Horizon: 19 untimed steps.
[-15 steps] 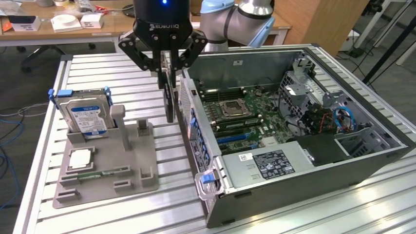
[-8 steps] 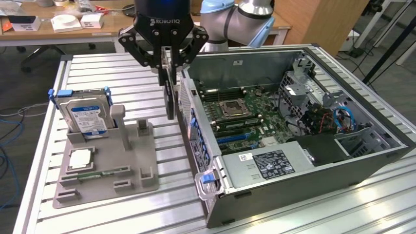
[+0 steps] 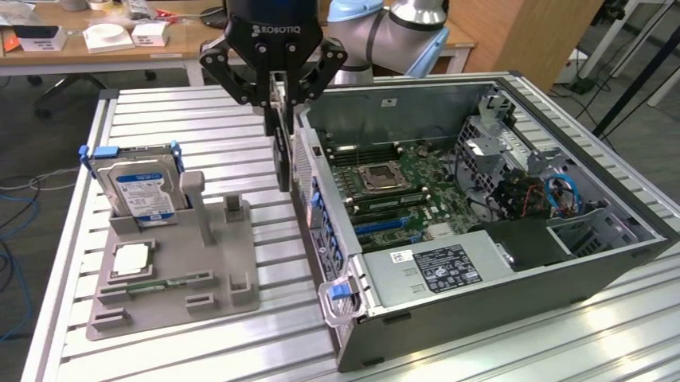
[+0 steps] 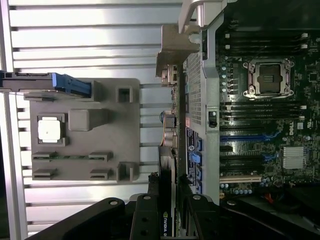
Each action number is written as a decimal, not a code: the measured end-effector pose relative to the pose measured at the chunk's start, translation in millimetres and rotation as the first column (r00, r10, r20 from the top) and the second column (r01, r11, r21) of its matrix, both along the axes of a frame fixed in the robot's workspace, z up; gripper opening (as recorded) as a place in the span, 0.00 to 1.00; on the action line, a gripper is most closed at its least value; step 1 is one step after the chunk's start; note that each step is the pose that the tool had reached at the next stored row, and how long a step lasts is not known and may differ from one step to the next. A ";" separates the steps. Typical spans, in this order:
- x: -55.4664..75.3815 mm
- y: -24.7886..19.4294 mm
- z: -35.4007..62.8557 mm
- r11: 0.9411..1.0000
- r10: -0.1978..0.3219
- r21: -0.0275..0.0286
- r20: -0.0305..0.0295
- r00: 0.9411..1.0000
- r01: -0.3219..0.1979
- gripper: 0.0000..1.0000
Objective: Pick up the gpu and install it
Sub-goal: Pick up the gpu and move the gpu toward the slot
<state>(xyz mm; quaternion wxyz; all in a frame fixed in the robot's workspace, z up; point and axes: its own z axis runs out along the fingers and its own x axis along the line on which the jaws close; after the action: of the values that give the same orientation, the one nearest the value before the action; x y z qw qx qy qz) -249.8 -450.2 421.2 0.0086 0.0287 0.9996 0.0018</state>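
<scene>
- We see a slatted aluminium table (image 3: 191,111) in a workroom, with a wooden desk (image 3: 64,57) carrying small boxes behind it and cables on the floor at the exterior view's left.
- On the table sits a grey fixture tray (image 3: 181,263) with a blue-labelled hard drive (image 3: 143,187) standing in it. At the exterior view's right lies an open computer case (image 3: 510,278) with its motherboard (image 3: 404,183) exposed.
- The gripper (image 3: 282,105) hovers above the table, over the gap between the tray and the case.
- Its fingers are clenched on the gpu (image 3: 283,159), gripping it near the top.
- The gpu hangs edge-down below the fingers, clear of the tray and just beside the case's near wall, outside the case.
- In the wrist view the gpu (image 4: 167,165) runs out from the gripper (image 4: 168,210) along that wall.
</scene>
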 end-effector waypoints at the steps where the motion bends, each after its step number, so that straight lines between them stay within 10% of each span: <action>1: 0.5 0.0 0.3 1.000 0.000 0.000 0.000 1.000 0.000 0.26; 19: 13.4 0.6 4.9 1.000 0.000 0.000 0.000 1.000 0.000 0.26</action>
<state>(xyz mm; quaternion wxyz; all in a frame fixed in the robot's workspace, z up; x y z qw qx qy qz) -236.4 -449.6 426.2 0.0086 0.0287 0.9996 0.0018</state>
